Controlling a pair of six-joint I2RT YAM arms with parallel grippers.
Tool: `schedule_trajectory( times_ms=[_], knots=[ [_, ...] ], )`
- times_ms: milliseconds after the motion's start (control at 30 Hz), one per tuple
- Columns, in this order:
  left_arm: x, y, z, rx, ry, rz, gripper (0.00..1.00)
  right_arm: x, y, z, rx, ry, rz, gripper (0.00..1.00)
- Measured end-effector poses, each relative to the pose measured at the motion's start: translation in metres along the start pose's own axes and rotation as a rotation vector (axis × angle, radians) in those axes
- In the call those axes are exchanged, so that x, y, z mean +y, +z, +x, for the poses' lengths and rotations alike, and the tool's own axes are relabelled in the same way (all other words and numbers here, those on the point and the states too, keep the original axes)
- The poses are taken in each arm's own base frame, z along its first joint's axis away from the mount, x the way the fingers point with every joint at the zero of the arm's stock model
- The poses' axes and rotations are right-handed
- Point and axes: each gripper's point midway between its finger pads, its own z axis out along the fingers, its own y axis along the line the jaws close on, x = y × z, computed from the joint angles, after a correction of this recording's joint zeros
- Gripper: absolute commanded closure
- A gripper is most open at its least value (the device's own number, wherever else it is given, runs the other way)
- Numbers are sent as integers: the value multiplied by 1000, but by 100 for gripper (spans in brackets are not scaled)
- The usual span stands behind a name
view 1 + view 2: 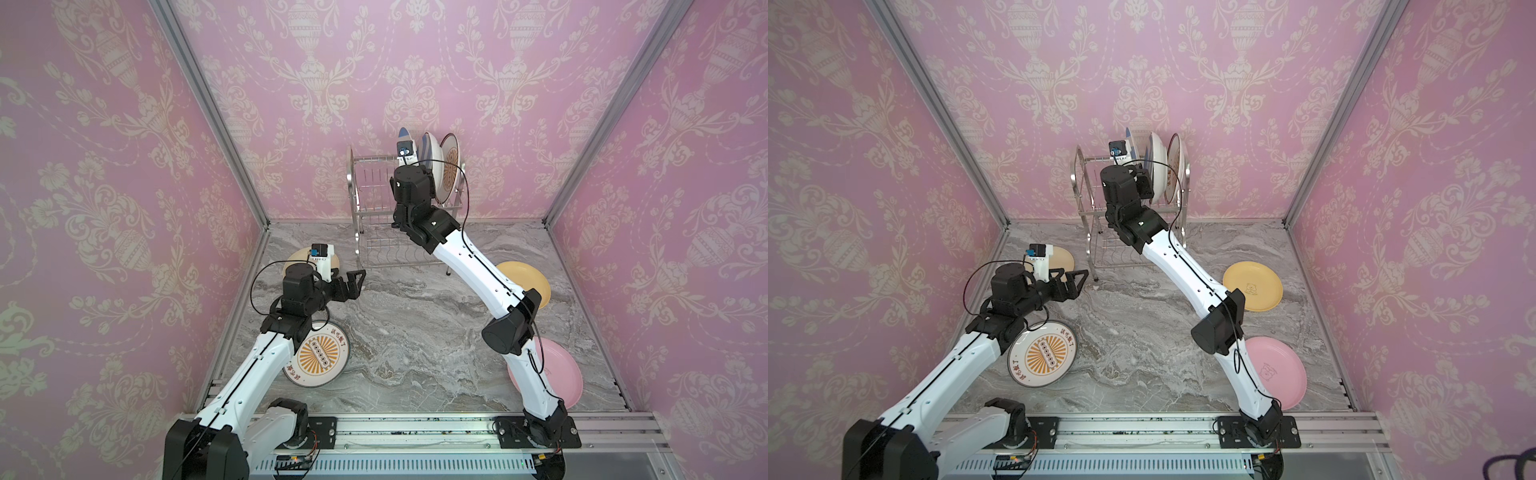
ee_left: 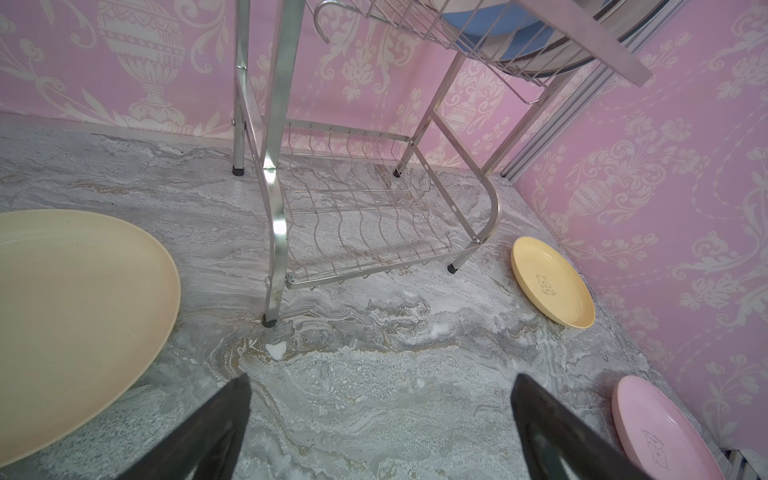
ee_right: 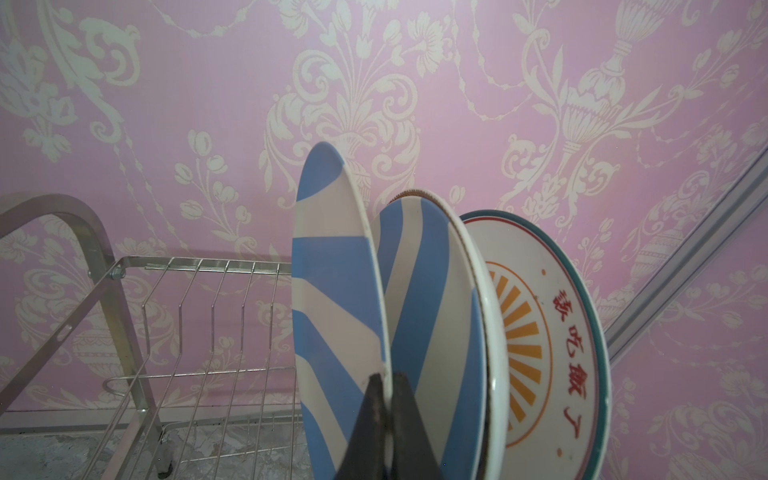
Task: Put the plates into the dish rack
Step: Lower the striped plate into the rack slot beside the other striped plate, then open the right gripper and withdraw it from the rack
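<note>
My right gripper [image 3: 388, 380] is shut on the rim of a blue-white striped plate [image 3: 332, 291] that stands on edge over the upper tier of the silver dish rack [image 1: 365, 158]. Behind it in the rack stand a second striped plate [image 3: 424, 291] and an orange sunburst plate [image 3: 540, 324]. My left gripper [image 2: 380, 378] hovers open and empty over bare tabletop in front of the rack's lower shelf [image 2: 361, 232]. Beside it lies a cream plate [image 2: 75, 307]. Another sunburst plate [image 1: 320, 353] lies flat under the left arm.
A yellow plate [image 1: 525, 282] and a pink plate [image 1: 557, 370] lie flat on the right of the marble table, partly under the right arm. The rack stands against the back wall. Pink patterned walls close in three sides.
</note>
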Motion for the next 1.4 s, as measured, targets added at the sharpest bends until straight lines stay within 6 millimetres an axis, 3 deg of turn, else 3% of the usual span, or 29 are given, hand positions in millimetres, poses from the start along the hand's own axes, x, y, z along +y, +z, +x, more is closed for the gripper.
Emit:
schedule_trajectory(
  times_ms=[233,300,367,700,900,1133,1400],
  knots=[
    [-1,0,0,3,-1,8,1,2,0,4,5,-5,7,100],
    [-2,0,1,3,-1,10,1,2,0,4,5,-5,7,92],
    [-2,0,1,4,-1,11,1,3,0,3,4,0,6,78],
    [-2,0,1,4,-7,11,1,4,-2,-3,-16,-9,1,70],
    [-2,0,0,1,-9,12,1,11,-11,-11,-36,-54,-17,59],
    [-4,-3,-3,-12,-5,16,1,4,-34,-39,-77,-72,-41,51],
    [-3,-4,1,5,-11,10,1,-44,-66,-89,-136,-25,-76,41]
  ],
)
